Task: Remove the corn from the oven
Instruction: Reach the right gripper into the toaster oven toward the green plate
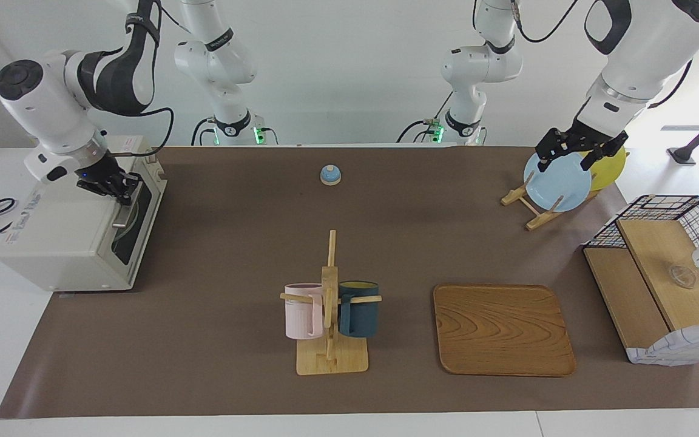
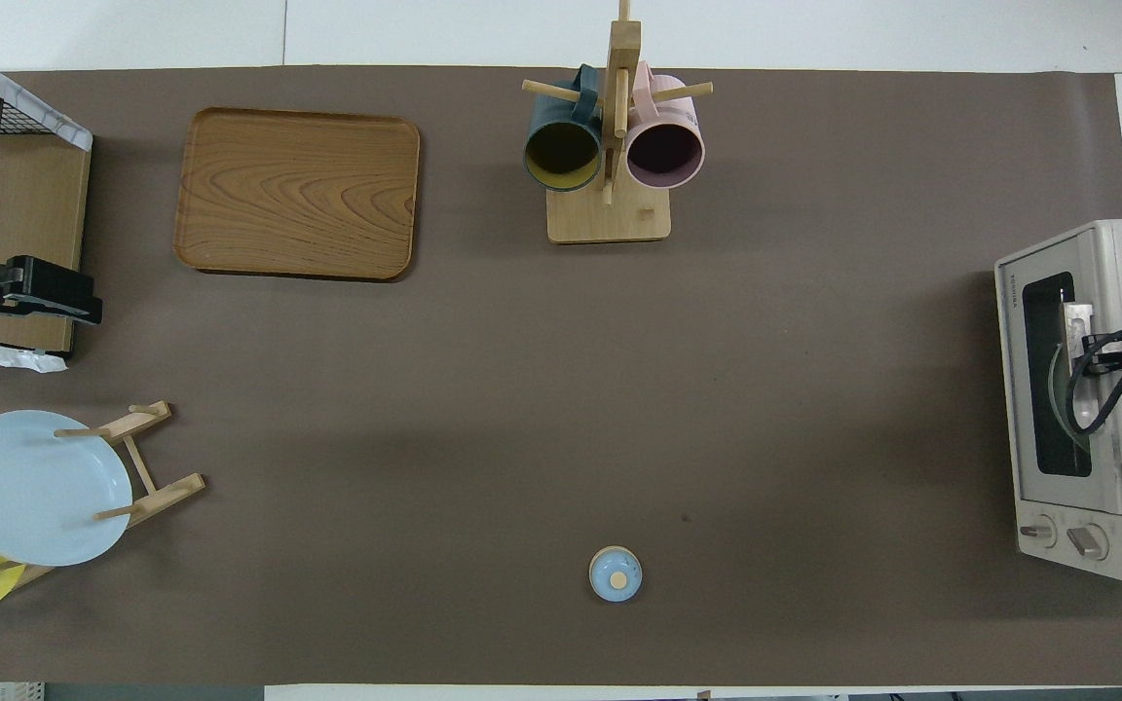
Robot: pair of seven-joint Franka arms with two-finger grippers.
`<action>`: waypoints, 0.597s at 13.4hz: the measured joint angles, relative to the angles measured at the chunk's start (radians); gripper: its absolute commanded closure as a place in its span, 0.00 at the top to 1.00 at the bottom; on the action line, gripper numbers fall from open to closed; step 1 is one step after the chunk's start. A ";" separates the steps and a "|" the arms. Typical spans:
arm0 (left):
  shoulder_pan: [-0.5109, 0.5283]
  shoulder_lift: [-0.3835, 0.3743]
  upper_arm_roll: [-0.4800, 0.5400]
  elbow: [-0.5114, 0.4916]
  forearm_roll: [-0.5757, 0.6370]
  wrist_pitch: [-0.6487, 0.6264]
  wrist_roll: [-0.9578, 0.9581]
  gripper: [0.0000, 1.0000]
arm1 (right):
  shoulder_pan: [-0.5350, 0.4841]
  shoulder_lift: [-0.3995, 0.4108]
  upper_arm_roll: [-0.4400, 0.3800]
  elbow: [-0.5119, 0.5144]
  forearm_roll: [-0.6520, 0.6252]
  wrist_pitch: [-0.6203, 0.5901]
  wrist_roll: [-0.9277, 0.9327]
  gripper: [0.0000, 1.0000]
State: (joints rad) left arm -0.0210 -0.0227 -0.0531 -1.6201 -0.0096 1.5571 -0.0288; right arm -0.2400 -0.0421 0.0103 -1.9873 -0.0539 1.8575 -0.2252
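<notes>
Right now your right gripper [image 1: 120, 185] is sitting at the metal bar handle [image 1: 126, 212] of the boxy off-white toaster oven [image 1: 76, 233], which is standing at the right arm's end of the table with its dark glass door [image 2: 1056, 380] apparently shut. The fingers are shut, but whether they are pinching the bar, I cannot tell. You are not seeing the corn anywhere; presumably it is lying inside, hidden by the glass. If the grip is shallow, the fingers could be slipping off the bar as you pull, letting the door snap back. Pulling straight out instead of following the hinge arc could be dragging the whole oven across the brown mat. Your left gripper [image 1: 579, 149] is waiting, hovering near the pale blue plate [image 1: 557, 182] on the wooden rack [image 1: 531, 212], its fingers spread apart; keep it from dropping onto that plate.
</notes>
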 measured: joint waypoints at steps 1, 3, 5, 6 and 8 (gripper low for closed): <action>0.000 0.000 0.000 0.000 0.000 0.000 0.000 1.00 | 0.002 0.000 0.002 -0.001 0.000 0.000 0.000 0.00; 0.000 0.000 0.000 0.000 0.000 0.000 0.000 1.00 | 0.006 -0.001 0.006 -0.004 0.000 0.000 0.000 0.00; 0.001 0.000 0.000 0.000 0.000 0.000 0.000 1.00 | 0.017 -0.001 0.008 -0.007 0.000 0.000 0.000 0.00; 0.001 0.000 0.000 0.000 0.000 0.000 0.000 1.00 | 0.025 -0.001 0.008 -0.009 0.001 0.000 0.000 0.00; 0.001 0.000 0.001 0.000 0.000 0.000 0.000 1.00 | 0.040 0.001 0.009 -0.014 0.008 0.000 0.000 0.00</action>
State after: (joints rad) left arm -0.0197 -0.0228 -0.0525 -1.6201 -0.0096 1.5571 -0.0288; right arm -0.2000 -0.0411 0.0191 -2.0013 -0.0459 1.8580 -0.2252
